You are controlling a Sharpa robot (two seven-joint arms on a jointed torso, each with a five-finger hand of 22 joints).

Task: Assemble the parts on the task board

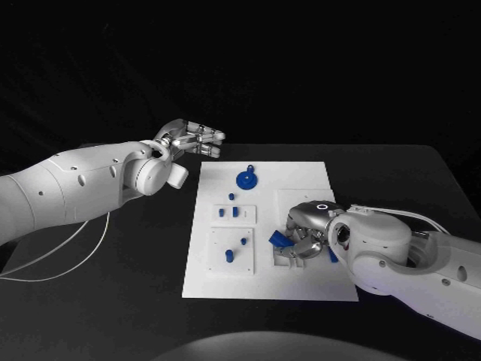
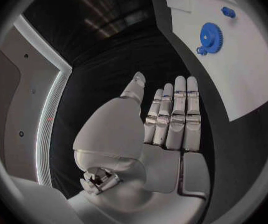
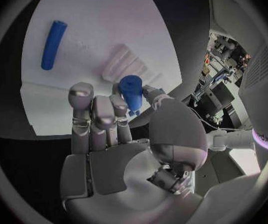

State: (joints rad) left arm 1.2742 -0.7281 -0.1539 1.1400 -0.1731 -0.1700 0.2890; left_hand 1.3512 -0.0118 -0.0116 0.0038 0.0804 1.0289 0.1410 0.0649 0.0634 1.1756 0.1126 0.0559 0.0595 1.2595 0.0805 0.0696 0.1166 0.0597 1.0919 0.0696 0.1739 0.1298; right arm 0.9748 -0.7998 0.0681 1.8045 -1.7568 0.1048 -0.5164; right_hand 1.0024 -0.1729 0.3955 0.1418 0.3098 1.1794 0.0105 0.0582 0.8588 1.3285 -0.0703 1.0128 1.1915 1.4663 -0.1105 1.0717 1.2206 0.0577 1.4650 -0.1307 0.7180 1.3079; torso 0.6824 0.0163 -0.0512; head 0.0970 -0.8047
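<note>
Gripping a blue cylinder part (image 3: 130, 91) over the task board (image 1: 306, 177) near four o'clock, the right hand (image 1: 306, 239) works mid-assembly; a gear (image 1: 246, 180) sits at twelve, loose parts remain. The left hand (image 1: 189, 139) hangs spread and empty at ten.

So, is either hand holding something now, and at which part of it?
The right hand pinches a short blue cylinder part by its lower sides, between thumb and fingers. The left hand holds nothing, with its fingers straight.
</note>
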